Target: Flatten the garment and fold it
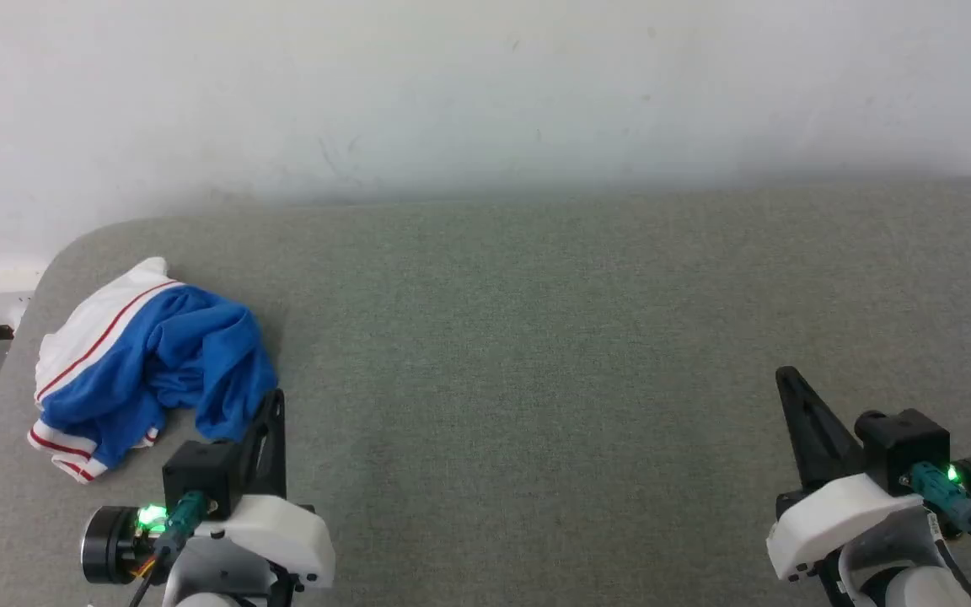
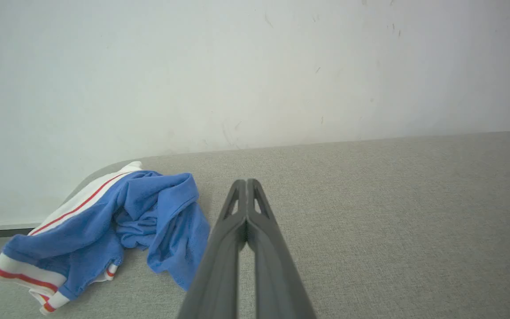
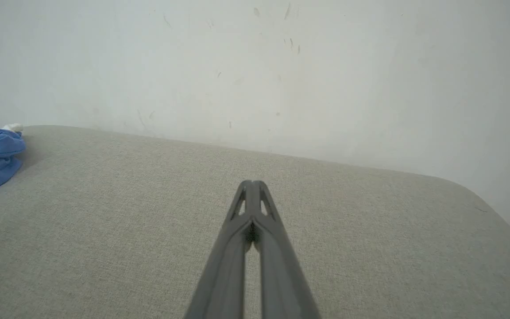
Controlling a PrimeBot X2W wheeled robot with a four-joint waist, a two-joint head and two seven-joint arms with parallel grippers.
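Over at left corner of counter (image 1: 536, 337): crumpled jersey (image 1: 148, 362) sits just ahead-left of left pincer (image 1: 273, 400), closed, empty | right pincer (image 1: 786, 378) closed, well apart

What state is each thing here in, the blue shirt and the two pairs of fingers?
garment: crumpled in a heap, not flattened, not held.
left fingers: shut, empty, just beside the garment.
right fingers: shut, empty, well away from the garment.
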